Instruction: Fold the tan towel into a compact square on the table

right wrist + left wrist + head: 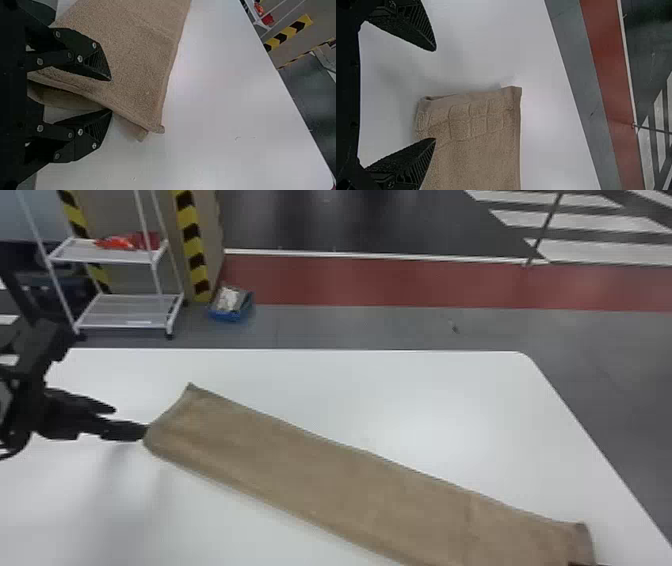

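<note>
At the far left of my head view, towards the top, a white rack (125,312) stood on the floor with something red (130,242) on its upper shelf. Below it, my left gripper (131,421) reached in from the left edge over the white bench (425,400). Its fingers were apart; the lower one ended right at the towel's left end. My left wrist view also had them spread wide, one overlapping the towel's end and the other over bare bench, with a pattern of raised squares across the cloth there.

Just right of the rack I had a yellow-and-black striped post (192,245), then a small blue bin (232,315) on the floor.

The tan towel (320,470) lay on the bench as a long folded strip, slanting from left of centre down to the lower right corner area, its lower part running out of the bottom edge. Beyond the bench, a red floor strip (400,282) ran to the right edge, with white stripes (595,222) at the upper right.

At the bottom right, a dark sliver of my right gripper (586,564) showed by the towel's right end. In its wrist view, the right gripper (111,95) had its fingers apart, one over the cloth, the other at its edge.
</note>
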`<state>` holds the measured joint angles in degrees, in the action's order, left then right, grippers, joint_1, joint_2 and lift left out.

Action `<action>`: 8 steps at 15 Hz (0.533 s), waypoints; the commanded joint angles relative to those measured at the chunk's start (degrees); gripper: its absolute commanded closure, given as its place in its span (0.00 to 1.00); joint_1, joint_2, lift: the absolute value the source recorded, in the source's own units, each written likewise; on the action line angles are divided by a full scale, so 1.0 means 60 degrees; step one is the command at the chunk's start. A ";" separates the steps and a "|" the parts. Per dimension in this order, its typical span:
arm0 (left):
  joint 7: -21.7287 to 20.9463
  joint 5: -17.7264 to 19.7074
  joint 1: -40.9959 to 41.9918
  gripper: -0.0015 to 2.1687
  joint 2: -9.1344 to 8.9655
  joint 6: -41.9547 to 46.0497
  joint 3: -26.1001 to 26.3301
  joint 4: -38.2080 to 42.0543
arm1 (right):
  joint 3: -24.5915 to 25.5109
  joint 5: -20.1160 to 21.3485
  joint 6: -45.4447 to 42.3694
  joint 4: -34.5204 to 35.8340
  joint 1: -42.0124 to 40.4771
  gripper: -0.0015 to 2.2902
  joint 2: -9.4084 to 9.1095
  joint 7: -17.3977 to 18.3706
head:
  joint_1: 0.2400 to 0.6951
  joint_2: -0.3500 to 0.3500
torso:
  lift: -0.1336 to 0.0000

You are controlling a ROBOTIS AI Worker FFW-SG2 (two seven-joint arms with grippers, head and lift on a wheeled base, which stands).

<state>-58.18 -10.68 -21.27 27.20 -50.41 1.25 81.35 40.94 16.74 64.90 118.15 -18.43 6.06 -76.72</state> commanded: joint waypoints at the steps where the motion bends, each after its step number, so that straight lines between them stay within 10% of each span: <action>1: 0.0015 0.0065 0.0014 0.04 0.0007 0.0029 -0.0032 0.0007 | -0.0012 0.0022 0.0076 0.0127 0.0010 0.48 0.0000 -0.0045 | 1.00 0.38 | 0.07; 8: 0.0059 0.0153 0.0087 0.04 0.0095 0.0029 -0.0091 0.0007 | -0.0070 0.0198 0.0574 -0.0239 0.1314 0.59 0.0337 0.0321 | 1.00 0.39 | 0.07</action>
<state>-57.86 -9.84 -20.82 27.72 -50.21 0.82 81.39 40.86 17.28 67.81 118.02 -13.18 7.31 -75.16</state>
